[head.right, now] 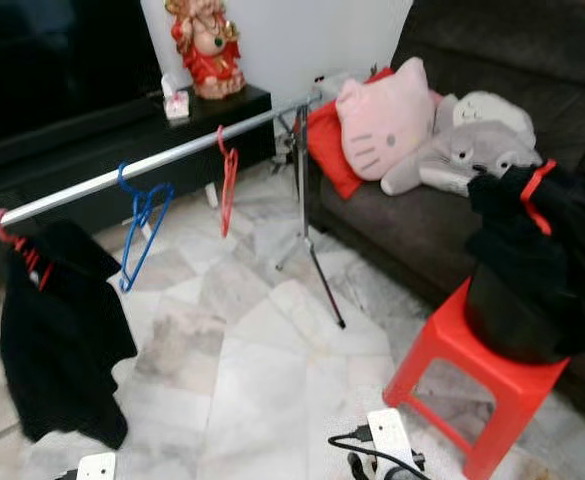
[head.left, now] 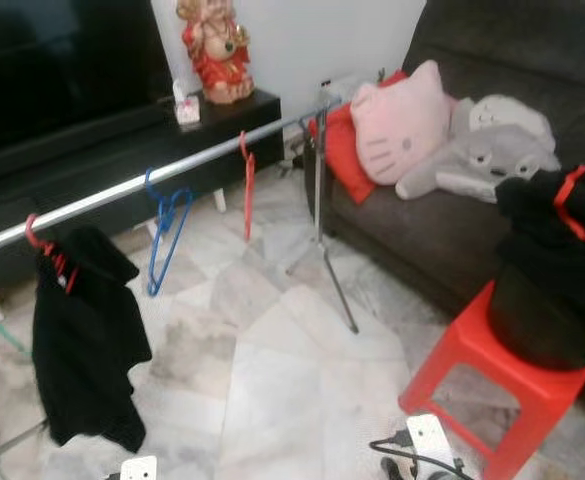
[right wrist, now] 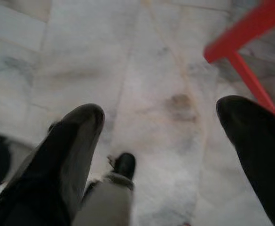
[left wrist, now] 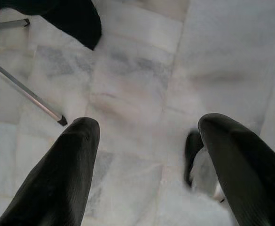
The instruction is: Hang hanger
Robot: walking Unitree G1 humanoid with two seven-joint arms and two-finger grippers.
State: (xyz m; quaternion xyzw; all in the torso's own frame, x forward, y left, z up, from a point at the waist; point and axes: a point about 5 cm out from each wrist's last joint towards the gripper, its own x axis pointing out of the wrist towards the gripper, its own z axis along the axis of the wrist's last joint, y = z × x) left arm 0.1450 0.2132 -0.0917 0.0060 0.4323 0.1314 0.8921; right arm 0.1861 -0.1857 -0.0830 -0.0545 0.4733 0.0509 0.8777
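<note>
Looking down at your living room floor, you've got a silver clothes rail running diagonally across the head views, from the lower left up toward the sofa. On it hang a red hanger carrying a black garment at the left end, then an empty blue hanger, then an empty red hanger closer to the rail's tripod stand. Over on the right, a red plastic stool sits just in front of the dark sofa, with a black bucket on top, stuffed with black clothes and another red hanger poking out at the top. A pink cat cushion and a grey plush toy are lying on the sofa, and a red figurine stands on the black TV cabinet behind the rail. Your left gripper hangs over the marble floor with its fingers spread wide and nothing between them; a black garment edge and a stand leg are nearby. Your right gripper is also spread apart and empty, over the tiles right next to a leg of the stool.
</note>
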